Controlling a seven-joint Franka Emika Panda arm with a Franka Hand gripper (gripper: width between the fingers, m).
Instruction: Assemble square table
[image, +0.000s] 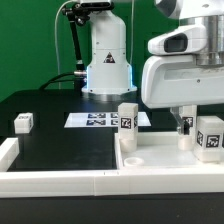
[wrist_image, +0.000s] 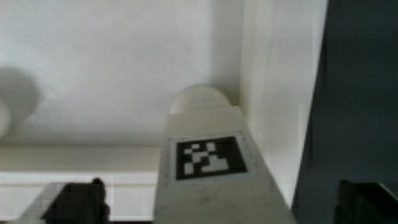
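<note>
1. Nearest in the exterior view, a long white rail (image: 60, 182) runs along the front edge of the black table (image: 60, 145).
2. Just behind the rail, on the exterior view's right, the white tabletop (image: 165, 156) lies flat with its rimmed underside facing up.
3. In the wrist view, one leg (wrist_image: 210, 150) sits between the two dark fingertips (wrist_image: 71, 203) of the gripper (wrist_image: 217, 205). Its tag faces the camera and its rounded end points away over the tabletop's white surface.
4. The jaws stand wide apart, one on each side of this leg. A gap shows on both sides, so neither finger touches it.
5. In the exterior view the same leg shows at the right edge, toward the tabletop's near side.
6. A second leg (image: 127, 117) stands upright at the tabletop's far corner on the exterior view's left, with its tag facing forward.
7. The leg (image: 208, 137) at the exterior view's right edge stands inside the rim.
8. A third leg (image: 23, 123) rests alone on the bare table, well apart on the exterior view's left.
9. The marker board (image: 95, 120) lies flat beyond the tabletop.
10. The arm's bulky white wrist (image: 185, 65) reaches in from the upper right with the hand pointing down. The arm's base (image: 107, 55) stands at the table's far side.
</note>
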